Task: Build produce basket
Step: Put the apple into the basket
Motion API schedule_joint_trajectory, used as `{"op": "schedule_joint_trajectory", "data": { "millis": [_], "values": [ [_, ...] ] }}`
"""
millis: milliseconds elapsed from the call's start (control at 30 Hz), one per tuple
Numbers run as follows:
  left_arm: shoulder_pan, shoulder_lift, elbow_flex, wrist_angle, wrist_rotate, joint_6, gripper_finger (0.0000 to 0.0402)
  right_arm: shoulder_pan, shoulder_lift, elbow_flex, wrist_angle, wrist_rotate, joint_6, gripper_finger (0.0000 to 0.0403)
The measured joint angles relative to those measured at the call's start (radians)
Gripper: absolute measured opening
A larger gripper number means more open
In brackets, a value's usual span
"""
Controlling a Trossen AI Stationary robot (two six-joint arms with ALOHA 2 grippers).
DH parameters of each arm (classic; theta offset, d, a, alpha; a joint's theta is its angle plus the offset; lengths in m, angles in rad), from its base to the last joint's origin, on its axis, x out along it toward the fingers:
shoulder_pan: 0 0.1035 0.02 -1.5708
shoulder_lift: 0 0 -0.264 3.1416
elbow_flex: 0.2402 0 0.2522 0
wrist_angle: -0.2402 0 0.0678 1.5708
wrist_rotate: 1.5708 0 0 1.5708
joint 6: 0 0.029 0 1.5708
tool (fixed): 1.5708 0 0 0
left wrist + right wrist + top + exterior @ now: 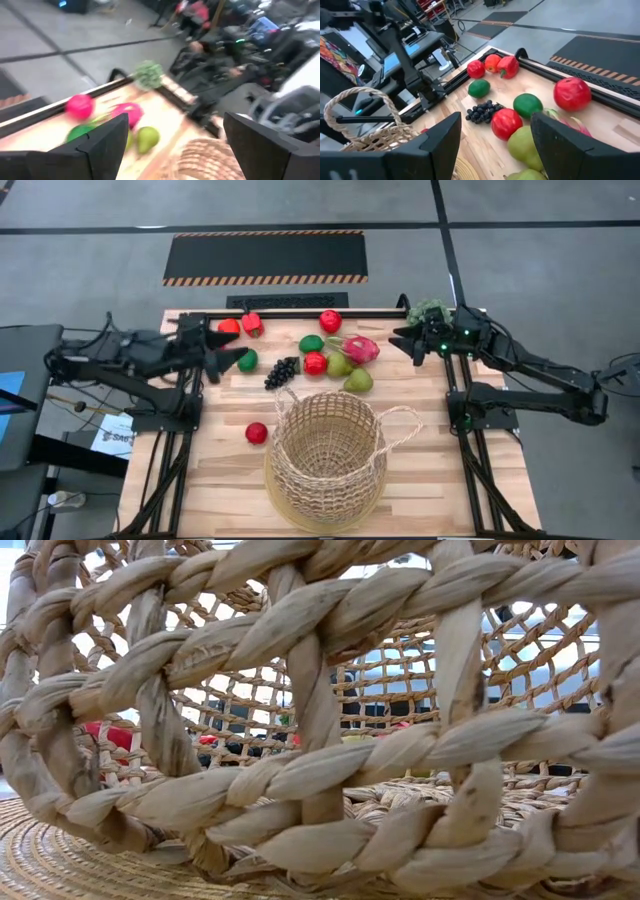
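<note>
My fingers: left gripper [240, 356] and right gripper [400, 340] both spread apart, holding nothing.
Produce: fruit cluster [335, 358] lies between them, beyond the basket [325, 455].
Basket: tan open weave.

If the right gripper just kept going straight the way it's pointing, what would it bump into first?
Probably the pink dragon fruit. The right gripper hangs open, pointing toward the fruit pile, and that fruit lies nearest in its line. It may be high enough to pass over; height is unclear.

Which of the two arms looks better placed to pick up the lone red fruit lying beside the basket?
Left, probably. The left gripper hangs open on the same side as the red fruit, while the right gripper sits across the table beyond the basket.
</note>
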Motion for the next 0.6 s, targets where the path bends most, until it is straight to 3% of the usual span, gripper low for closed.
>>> {"op": "schedule_joint_trajectory", "data": {
  "millis": [233,367,600],
  "values": [
    [0.373,0.102,0.067,-0.272,0.239,-0.011,0.0319,-0.005,0.000,0.000,-0.004,-0.003,0.003,0.0262],
    [0.591,0.170,0.071,-0.449,0.302,0.001,0.0327,-0.005,0.000,0.000,-0.004,-0.003,0.003,0.0262],
    [0.901,0.323,0.071,-0.540,0.456,0.226,0.0330,-0.005,0.004,0.000,-0.005,-0.002,0.003,0.0262]
  ]
}}
